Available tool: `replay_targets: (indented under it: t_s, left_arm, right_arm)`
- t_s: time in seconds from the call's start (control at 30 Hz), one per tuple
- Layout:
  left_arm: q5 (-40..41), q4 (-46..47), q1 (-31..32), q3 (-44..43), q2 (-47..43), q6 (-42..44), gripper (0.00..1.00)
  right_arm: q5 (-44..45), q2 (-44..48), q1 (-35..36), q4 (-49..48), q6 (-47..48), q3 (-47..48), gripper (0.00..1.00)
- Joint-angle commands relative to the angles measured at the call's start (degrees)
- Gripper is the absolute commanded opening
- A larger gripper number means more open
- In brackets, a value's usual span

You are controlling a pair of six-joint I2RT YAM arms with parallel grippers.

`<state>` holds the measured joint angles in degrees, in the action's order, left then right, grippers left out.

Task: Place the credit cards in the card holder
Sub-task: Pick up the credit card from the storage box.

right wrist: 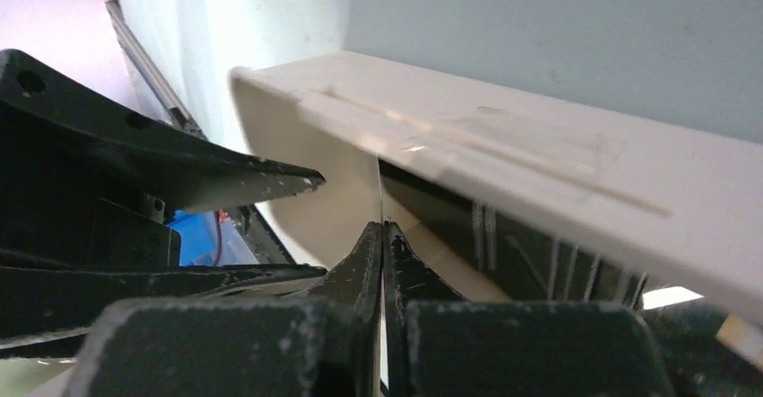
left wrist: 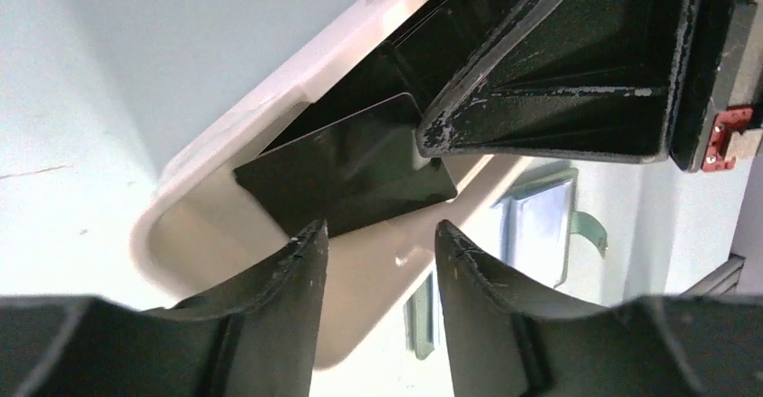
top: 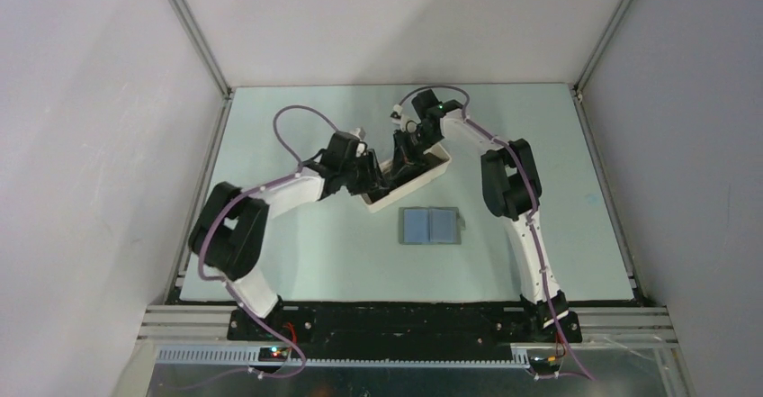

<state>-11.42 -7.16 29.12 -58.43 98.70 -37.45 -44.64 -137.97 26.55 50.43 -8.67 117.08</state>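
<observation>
Currently a card is being picked. The right gripper is clamped on one credit card, tilted up inside the white tray toward the far edge of the tabletop. The left gripper stands jaws apart just beside it. Next, probably, the card must be carried to the open card holder nearer the middle and lined up with a pocket.

A glossy black rectangular credit card stands tilted inside the long white plastic tray, one corner pinched in the right gripper. More dark cards lie behind it in the tray. The grey-green folding card holder lies open and flat near the tray, blue-grey inside facing up.
</observation>
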Motion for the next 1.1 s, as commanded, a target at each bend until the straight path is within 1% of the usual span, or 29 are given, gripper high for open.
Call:
replay_targets:
  t_s: [0.0, 0.23, 0.33, 0.43, 0.5, 0.57, 0.67, 0.7, 0.77, 0.87, 0.9, 1.03, 1.07]
  left_arm:
    - [7.4, 1.3, -0.5, 1.8, -10.1, 2.2, 0.54]
    - [8.6, 2.0, -2.8, 3.9, -16.8, 4.9, 0.57]
    - [7.9, 3.1, -3.8, 5.5, -20.3, 6.9, 0.63]
    - [5.5, 4.7, -4.7, 7.0, -23.8, 10.8, 0.69]
    - [2.3, 5.0, -5.9, 7.8, -27.2, 13.0, 0.71]
    - [-2.4, 5.1, -9.1, 8.1, -29.6, 14.0, 0.73]
    - [-12.5, 5.4, -12.7, 7.6, -31.8, 14.1, 0.73]
    - [-14.4, 5.4, -13.8, 7.4, -32.7, 14.2, 0.73]
    - [-20.8, 4.7, -14.6, 6.2, -33.7, 14.8, 0.74]
    - [-27.5, 1.9, -14.9, 2.7, -33.7, 15.7, 0.75]
    - [-31.3, 1.5, -14.9, 1.6, -33.5, 15.7, 0.74]
    - [-41.8, 1.0, -14.8, 0.6, -33.4, 14.3, 0.74]
    - [-43.1, 0.8, -14.8, 0.8, -33.8, 14.1, 0.74]
  right_arm:
    - [-2.2, 7.2, 0.3, -0.9, -1.1, 0.7, 0.0]
    - [-2.5, 8.2, 0.2, -0.3, -1.2, 1.9, 0.0]
    - [-2.6, 8.6, 0.2, 0.4, -1.0, 2.8, 0.0]
    - [-2.7, 9.4, 0.2, 1.9, -0.6, 3.5, 0.0]
    - [-2.9, 10.2, 0.2, 2.7, 0.0, 3.9, 0.0]
    - [-3.7, 11.5, 0.2, 3.6, 0.3, 4.1, 0.0]
    - [-5.2, 14.6, 0.3, 4.3, 0.6, 4.1, 0.0]
    - [-5.6, 15.4, 0.2, 4.7, 0.8, 4.1, 0.0]
    - [-7.0, 17.5, 0.3, 6.0, 1.5, 4.0, 0.0]
    - [-8.9, 21.3, 0.5, 9.4, 3.4, 4.0, 0.0]
    - [-10.1, 22.0, 0.7, 10.4, 4.0, 4.0, 0.0]
    - [-14.4, 27.3, 2.0, 16.8, 8.0, 2.9, 0.0]
    - [-15.2, 28.3, 2.3, 18.8, 9.3, 2.5, 0.0]
